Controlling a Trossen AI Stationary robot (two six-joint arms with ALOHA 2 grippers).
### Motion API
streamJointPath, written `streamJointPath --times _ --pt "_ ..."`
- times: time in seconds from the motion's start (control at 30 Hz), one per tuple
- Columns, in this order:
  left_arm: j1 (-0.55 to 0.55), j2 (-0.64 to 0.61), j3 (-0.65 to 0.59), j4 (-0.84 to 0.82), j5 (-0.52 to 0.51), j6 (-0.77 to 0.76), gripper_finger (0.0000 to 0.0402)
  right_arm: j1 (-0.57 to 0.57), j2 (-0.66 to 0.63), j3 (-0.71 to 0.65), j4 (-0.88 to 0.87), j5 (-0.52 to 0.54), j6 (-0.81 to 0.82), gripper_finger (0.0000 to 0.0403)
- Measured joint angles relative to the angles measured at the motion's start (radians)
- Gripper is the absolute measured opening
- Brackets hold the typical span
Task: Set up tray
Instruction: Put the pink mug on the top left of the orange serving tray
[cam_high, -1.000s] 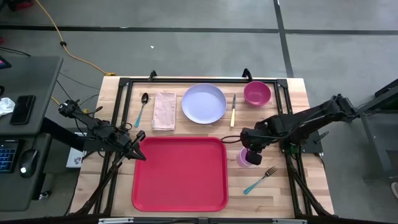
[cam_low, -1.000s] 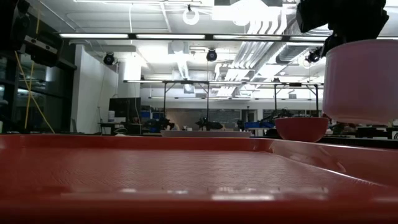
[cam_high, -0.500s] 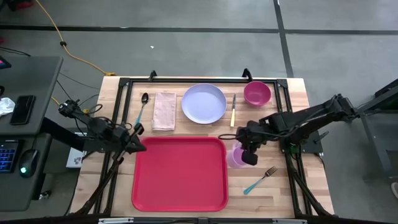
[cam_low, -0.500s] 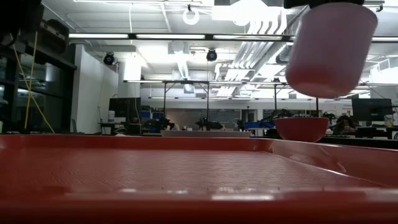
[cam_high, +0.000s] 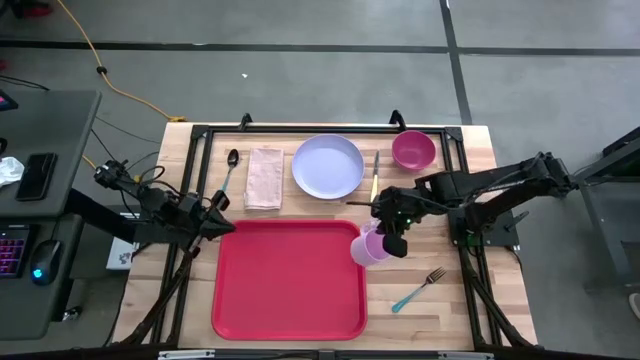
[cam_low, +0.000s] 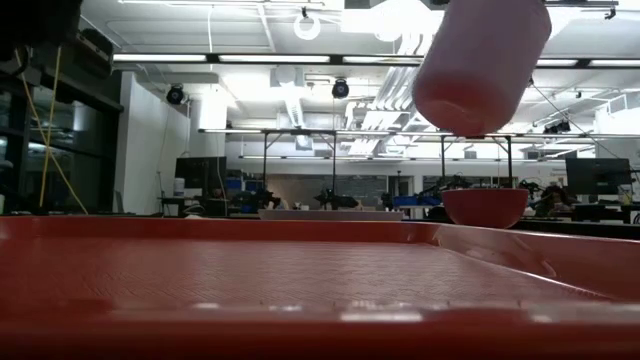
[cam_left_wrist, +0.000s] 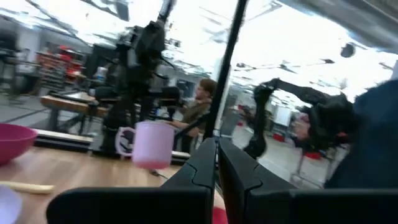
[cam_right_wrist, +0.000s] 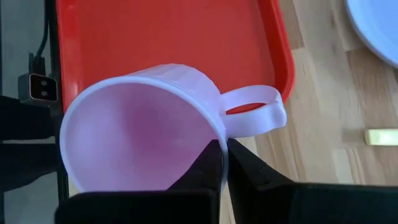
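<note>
Right end effector (cam_high: 393, 243) | pinching pink mug (cam_high: 367, 247) rim | above tray (cam_high: 288, 280) edge

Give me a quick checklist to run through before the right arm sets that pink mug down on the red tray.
1. Grip on the pink mug: ok, the right gripper is shut on its rim beside the handle.
2. Mug over the tray: ok, it hangs just over the tray's right edge, near the far corner.
3. Mug upright: not ok, it hangs tilted in the low view.
4. Mug clear of the surface: ok, it is held well above the tray.
5. Landing spot: ok, nothing lies on the tray.
6. Left gripper: ok, it sits at the tray's far left corner, far from the mug.
</note>
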Motion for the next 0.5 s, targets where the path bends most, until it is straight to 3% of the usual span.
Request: streamJointPath --times 0.2,0.5 --pt "0.0 0.0 0.0 0.029 -0.182 -0.097 0.0049 0.001 0.001 0.0 0.056 -0.029 -0.01 0.0" --pt "0.0 0.04 0.0 0.06 -0.163 -0.269 0.0049 -0.005 0.012 0.0 0.158 -0.056 -0.03 0.0"
